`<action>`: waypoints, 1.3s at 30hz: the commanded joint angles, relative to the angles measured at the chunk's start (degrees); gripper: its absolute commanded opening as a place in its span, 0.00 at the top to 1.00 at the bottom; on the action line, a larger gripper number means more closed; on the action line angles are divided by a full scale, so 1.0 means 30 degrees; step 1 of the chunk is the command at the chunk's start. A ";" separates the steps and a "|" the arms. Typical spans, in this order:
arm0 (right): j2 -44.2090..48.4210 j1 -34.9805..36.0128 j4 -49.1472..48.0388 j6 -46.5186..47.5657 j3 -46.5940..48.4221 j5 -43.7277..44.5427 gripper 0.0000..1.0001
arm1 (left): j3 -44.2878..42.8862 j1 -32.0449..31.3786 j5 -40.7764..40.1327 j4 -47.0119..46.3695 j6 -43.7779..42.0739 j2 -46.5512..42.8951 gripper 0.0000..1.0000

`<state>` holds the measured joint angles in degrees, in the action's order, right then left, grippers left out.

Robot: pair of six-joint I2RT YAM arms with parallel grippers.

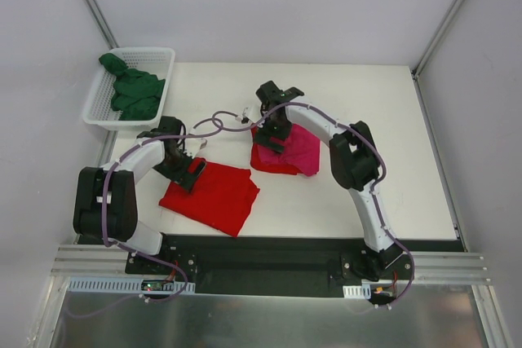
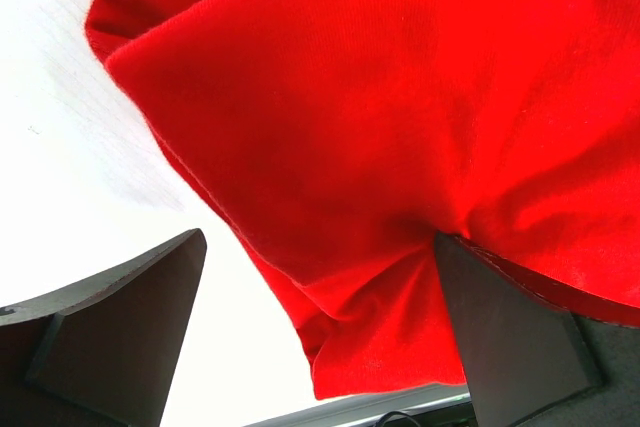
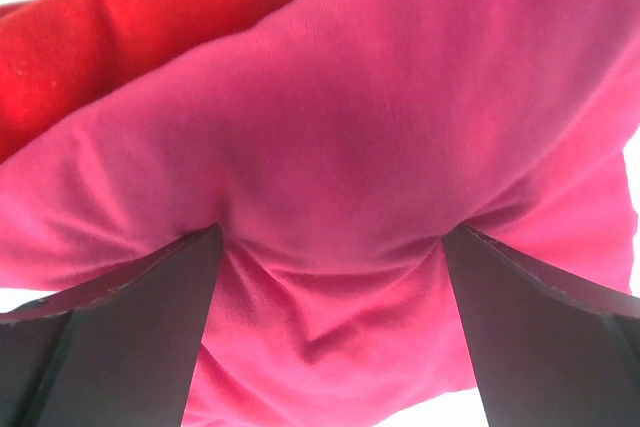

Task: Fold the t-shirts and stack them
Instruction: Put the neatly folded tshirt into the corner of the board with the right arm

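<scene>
Far-left corner blocked: white plastic mesh basket (image 1: 155, 61). Centre crowded: red cloth tee (image 1: 214, 197), magenta-pink cloth tee (image 1: 303, 151). Right side passable over white tabletop (image 1: 395, 148).

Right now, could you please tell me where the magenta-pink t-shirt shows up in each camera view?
Top external: the magenta-pink t-shirt lies right of centre on the table, under the right gripper.
Left wrist: not in it; only the red t-shirt shows.
Right wrist: it fills most of the frame, between the open fingers.
Shared landmark: the right gripper, in the top and right wrist views.
</scene>
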<state>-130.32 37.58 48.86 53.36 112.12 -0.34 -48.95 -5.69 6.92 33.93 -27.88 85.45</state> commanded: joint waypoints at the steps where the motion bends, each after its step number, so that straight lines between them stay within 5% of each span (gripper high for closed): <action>1: -0.1119 -0.0106 0.1643 0.0025 0.1329 -0.1292 0.04 | -0.0441 -0.0241 0.0185 0.0759 0.0152 0.0257 0.01; 32: -0.2673 0.1593 -0.0702 0.1075 0.4201 -0.2875 0.04 | -0.2550 -0.4077 0.2118 0.1550 0.1940 0.2454 0.00; 39: -0.0632 0.1390 -0.1430 -0.0026 0.3441 0.0868 0.04 | -0.2142 -0.4225 0.2262 0.1580 0.2115 0.2074 0.01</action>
<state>-137.38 41.74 46.48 55.18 122.91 -3.99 -55.07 -17.72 11.60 36.82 -22.90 92.71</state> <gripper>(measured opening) 0.963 0.993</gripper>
